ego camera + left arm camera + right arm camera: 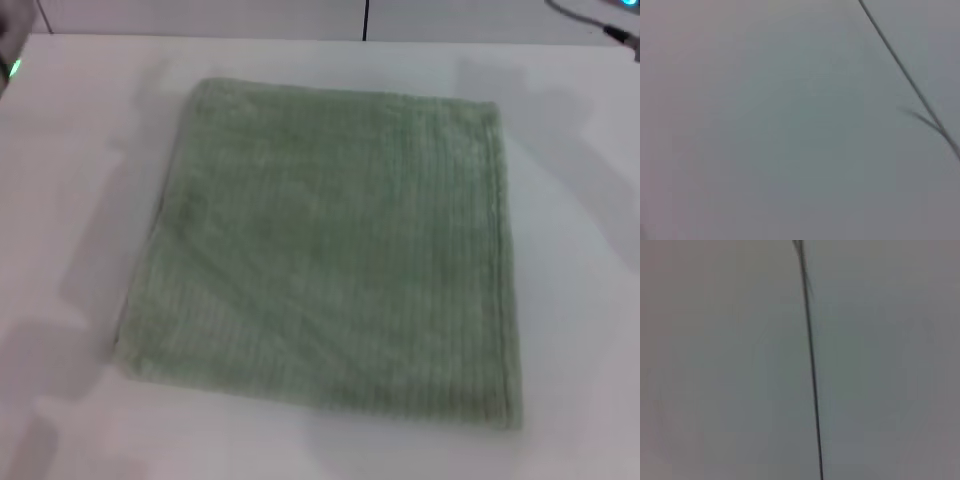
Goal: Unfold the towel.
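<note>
White counter (580, 300) fills my head view, with the sage-green towel (330, 250) lying flat on it. Both wrist views show only pale surface crossed by a dark seam (811, 365), so I cannot tell how either arm's jaws stand.

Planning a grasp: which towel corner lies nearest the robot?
The towel's near-right corner; it reaches lower in the head view than the near-left corner.

Premises appear to be a lab or test station: bare white desk (570, 300), plain pale wall behind, dark cable (366, 18) hanging at rear.
</note>
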Robot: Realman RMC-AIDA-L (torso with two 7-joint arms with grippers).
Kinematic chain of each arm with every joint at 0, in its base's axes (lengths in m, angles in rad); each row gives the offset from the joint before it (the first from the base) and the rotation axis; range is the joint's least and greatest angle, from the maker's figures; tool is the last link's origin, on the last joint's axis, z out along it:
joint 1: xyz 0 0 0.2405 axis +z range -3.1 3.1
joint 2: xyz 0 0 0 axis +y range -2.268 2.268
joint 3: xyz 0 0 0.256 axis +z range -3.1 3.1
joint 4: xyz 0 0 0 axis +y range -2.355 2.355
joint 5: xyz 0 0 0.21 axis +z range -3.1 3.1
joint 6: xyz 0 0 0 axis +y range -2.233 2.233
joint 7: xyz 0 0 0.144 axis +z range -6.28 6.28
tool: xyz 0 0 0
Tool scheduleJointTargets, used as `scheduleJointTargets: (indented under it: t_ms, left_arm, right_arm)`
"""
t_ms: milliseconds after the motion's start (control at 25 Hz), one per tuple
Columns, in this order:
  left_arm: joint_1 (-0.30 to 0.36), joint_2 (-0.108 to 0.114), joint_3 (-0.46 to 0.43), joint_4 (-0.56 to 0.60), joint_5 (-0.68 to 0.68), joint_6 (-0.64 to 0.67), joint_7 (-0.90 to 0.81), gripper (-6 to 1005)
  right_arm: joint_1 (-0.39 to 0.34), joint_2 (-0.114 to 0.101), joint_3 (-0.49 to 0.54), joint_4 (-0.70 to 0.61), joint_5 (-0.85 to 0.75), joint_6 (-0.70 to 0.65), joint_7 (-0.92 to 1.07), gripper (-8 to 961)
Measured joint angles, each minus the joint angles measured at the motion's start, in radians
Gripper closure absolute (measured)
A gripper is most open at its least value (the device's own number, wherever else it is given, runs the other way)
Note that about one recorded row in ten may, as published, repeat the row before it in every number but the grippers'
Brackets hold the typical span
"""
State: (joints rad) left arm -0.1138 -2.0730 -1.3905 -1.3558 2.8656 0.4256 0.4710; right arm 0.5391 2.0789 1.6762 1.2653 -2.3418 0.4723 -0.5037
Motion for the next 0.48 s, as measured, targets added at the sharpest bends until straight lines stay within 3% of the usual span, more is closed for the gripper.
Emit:
scheduleJointTargets:
  t_ms: [120, 280, 400, 480]
  left_arm:
    - [-0.009, 0.005, 0.021, 0.210, -0.060, 0.311, -0.103, 136]
    - [-0.029, 0.001, 0.050, 0.432, -0.083, 0.542, -0.158, 139]
    - [-0.035, 0.000, 0.074, 0.518, -0.111, 0.610, -0.194, 139]
    - [-0.042, 0.000, 0.083, 0.575, -0.133, 0.640, -0.212, 139]
  right_arm:
    - [-0.139, -0.001, -0.158, 0.087, 0.126, -0.276, -0.173, 947]
    - [-0.338, -0.002, -0.437, 0.122, 0.170, -0.772, -0.314, 947]
    - [-0.420, -0.002, -0.629, -0.002, 0.101, -1.218, -0.298, 947]
    - [-0.421, 0.001, -0.735, -0.173, 0.050, -1.546, -0.227, 947]
